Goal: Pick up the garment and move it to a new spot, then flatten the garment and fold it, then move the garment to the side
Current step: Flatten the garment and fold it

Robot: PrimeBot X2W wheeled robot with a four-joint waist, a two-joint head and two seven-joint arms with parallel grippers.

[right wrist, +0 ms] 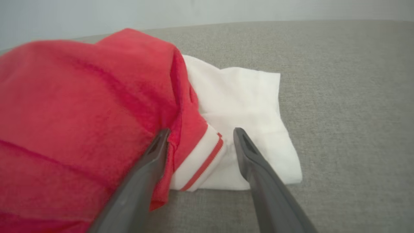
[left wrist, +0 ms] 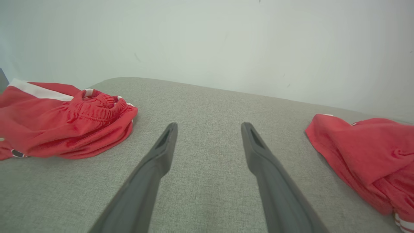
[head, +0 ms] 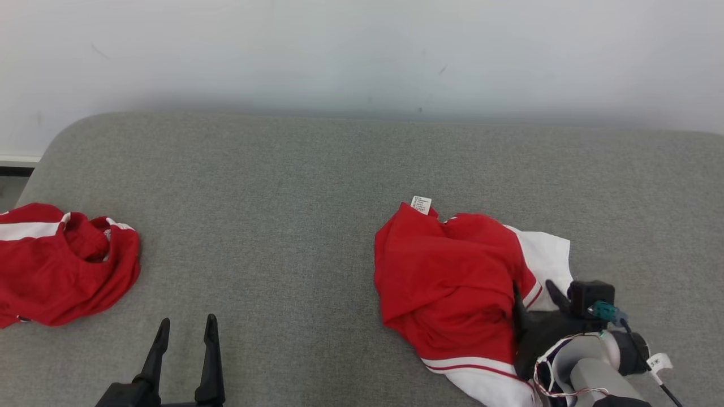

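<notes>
The right gripper (right wrist: 200, 136) has its fingers (right wrist: 139, 181) spread, gripping nothing. Its left finger presses against the red bulk of the crumpled jersey (right wrist: 81, 113), and its right finger lies over the white sleeve (right wrist: 242, 97). The striped hem band (right wrist: 194, 158) sits in the gap between them. The jersey lies in a heap on the grey cloth-covered counter (right wrist: 349, 113), mostly left of and beyond these fingers. Closing here may catch just one thin layer of hem. The heap would then likely rise lopsided, twist, or slip free as its weight pulls on the band. How many folds lie under the left finger is hidden by the red cloth, so it might also go into a pocket of fabric and snag. Fingers this low could nip the counter's own covering too. The left gripper (head: 186, 339) is likewise open and holds nothing, with bare counter between and ahead of its fingers. A second garment, red shorts (left wrist: 64, 123) with an elastic waistband, lies left of those fingers and well apart from the jersey. It takes up that end of the counter, so less room is left there for laying the jersey out. Nothing stands between the two garments. On the jersey's far edge is a small care label (head: 421, 204), and the pale wall (head: 362, 51) is beyond.
</notes>
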